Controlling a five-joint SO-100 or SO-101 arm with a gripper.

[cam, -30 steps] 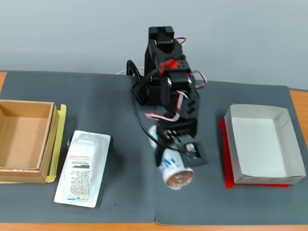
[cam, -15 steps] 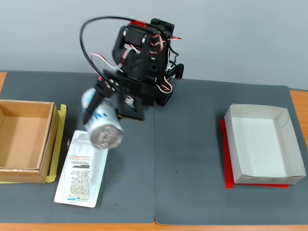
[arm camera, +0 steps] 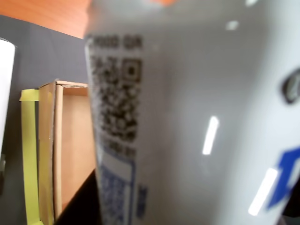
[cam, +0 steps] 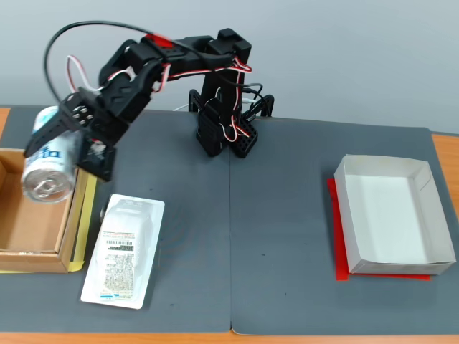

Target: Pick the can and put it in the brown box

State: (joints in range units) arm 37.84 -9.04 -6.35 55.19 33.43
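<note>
The tool (cam: 51, 147) is clamped on the can (cam: 49, 161), which hangs tilted in the air with its silver top turned toward the camera of the fixed view. From there the can sits over the right wall of the brown box (cam: 14, 251) at the left edge of the worktop (cam: 287, 236) — partly above the tan floor, partly above the rim. The wrist view is filled by the can (arm camera: 197, 122), blurred, with a QR code and blue print on its side; beyond it, the brown box (arm camera: 70, 140) shows 1 corner and a stretch of its inside, with a yellow strip (arm camera: 29, 154) running along its outer wall.

This looks like the carry step nearly finished, with placement still to come. The next move, as I judge it, calls for shifting a little further left in the fixed view so the whole can clears the wall, then lowering before letting go — dropped from here, it could catch the rim and roll out.

Near the box lies a flat white packet (cam: 123, 251); a white paper tray (cam: 394, 215) stands well apart at the right.
</note>
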